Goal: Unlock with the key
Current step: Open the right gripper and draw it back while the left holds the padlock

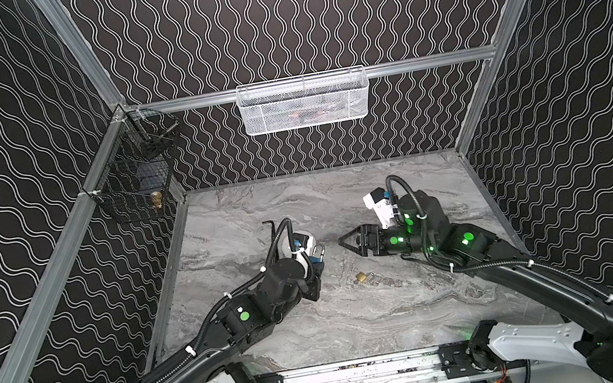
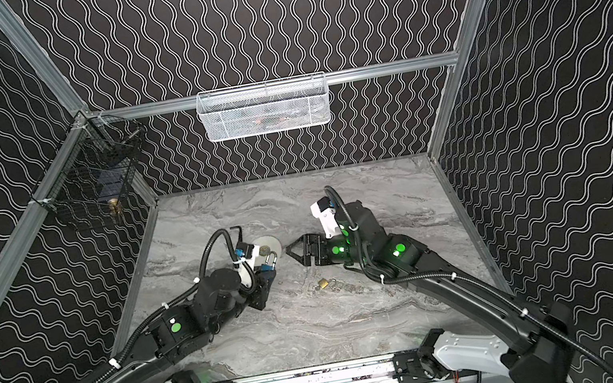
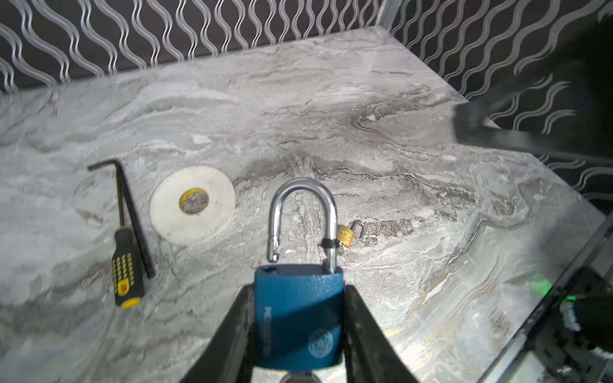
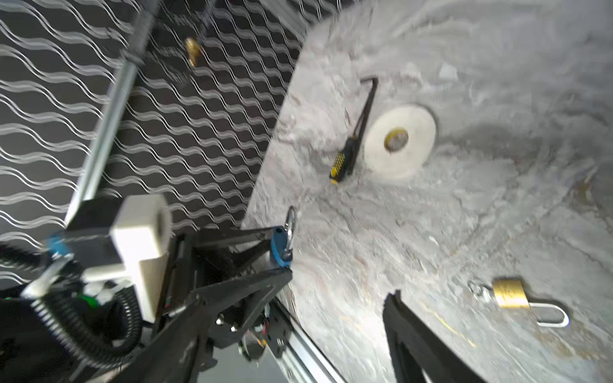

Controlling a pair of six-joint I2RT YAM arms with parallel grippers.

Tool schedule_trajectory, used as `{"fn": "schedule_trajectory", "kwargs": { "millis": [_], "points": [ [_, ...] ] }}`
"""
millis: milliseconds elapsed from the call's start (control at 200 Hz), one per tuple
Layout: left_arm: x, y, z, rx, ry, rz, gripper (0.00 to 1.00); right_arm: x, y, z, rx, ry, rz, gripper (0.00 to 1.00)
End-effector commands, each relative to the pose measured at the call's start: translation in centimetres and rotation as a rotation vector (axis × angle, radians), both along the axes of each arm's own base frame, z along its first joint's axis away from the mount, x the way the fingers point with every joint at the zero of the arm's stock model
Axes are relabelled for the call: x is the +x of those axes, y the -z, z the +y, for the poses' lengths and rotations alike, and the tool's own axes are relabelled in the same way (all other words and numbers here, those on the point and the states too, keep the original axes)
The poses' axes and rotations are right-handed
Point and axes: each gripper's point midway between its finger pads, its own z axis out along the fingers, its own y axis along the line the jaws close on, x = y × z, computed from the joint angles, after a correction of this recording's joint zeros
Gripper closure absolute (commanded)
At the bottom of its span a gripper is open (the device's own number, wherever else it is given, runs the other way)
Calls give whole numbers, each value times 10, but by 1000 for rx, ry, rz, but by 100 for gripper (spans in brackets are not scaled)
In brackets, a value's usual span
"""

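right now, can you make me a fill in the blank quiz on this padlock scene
1. The padlock clamped in the left tool is coloured ___.
2. Its shackle is ___, with one end clear of the body.
3. The right tool has its jaws spread and holds ___.
Missing words: blue; open; nothing.
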Motion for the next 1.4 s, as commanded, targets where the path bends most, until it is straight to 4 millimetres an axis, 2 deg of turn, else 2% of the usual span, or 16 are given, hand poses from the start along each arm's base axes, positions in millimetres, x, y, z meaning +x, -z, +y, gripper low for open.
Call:
{"fn": "schedule_trajectory", "kwargs": {
  "millis": [0, 215, 360, 485, 676, 786, 941, 1051, 1301, 1396],
  "points": [
    [3, -30, -18, -42, 104, -175, 100, -10, 8, 9, -57, -123, 51, 16],
    [5, -21, -19, -24, 115, -210, 100, 11, 28, 20, -175, -154, 63, 14],
    [5, -16, -22, -13, 129, -204, 100, 25, 34, 24, -228, -141, 68, 14],
    [5, -17, -21, -12, 127, -207, 100, 38, 44, 20, -299, -107, 64, 13],
    [3, -18, -18, -12, 128, -214, 100, 47, 54, 23, -350, -124, 60, 13],
    [3, -18, -17, -10, 127, -213, 100, 53, 62, 18, -407, -102, 51, 13],
    [3, -17, -17, -4, 123, -211, 100, 51, 65, 15, -432, -125, 49, 14],
    [4, -17, -17, -5, 124, -216, 100, 50, 69, 5, -476, -112, 42, 13],
    [3, -20, -18, -24, 124, -230, 100, 32, 77, -4, -479, -156, 53, 13],
    [3, -21, -19, -32, 129, -232, 100, 25, 72, -6, -450, -163, 52, 14]
  ]
}}
